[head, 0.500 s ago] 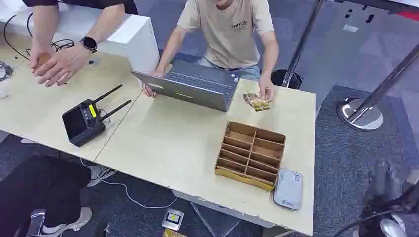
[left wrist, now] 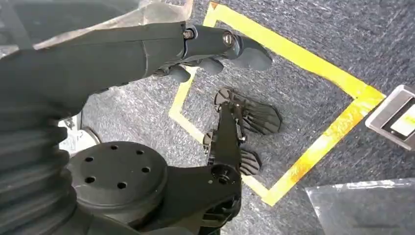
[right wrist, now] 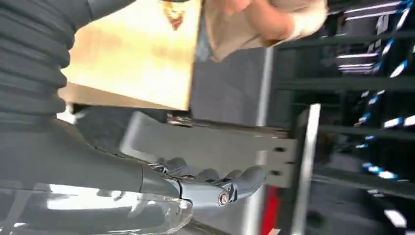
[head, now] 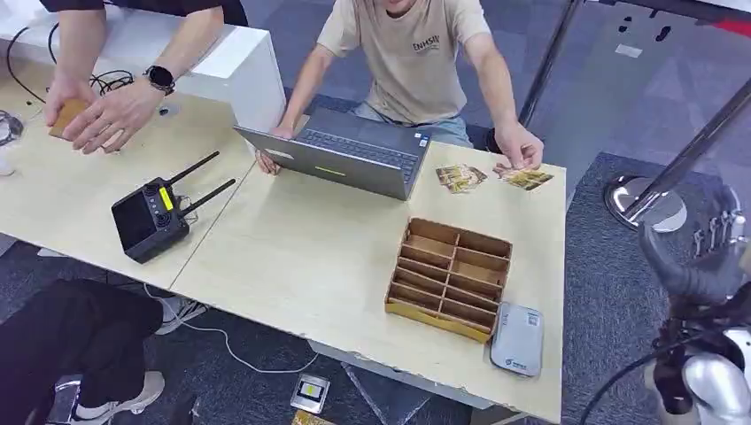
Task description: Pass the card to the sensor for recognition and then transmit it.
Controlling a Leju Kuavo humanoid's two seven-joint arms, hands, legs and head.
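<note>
Raised beside the pale wooden surface (head: 310,257), the right hand (head: 708,257) is released, empty; a yellowish picture card (head: 528,179) was laid near by a person's hand (head: 521,146), so pickup seems next.

Even, bright indoor light falls from above in the head view, and the pale wooden table (head: 310,257) shows soft, short shadows — no harsh glare. The right hand (head: 708,252) at the picture's edge is smeared by motion blur. The right wrist view is blurred throughout, with the tabletop (right wrist: 132,63) washed out to a bright yellow. The left wrist view is sharper — the floor's yellow tape (left wrist: 313,63) reads crisply.
</note>
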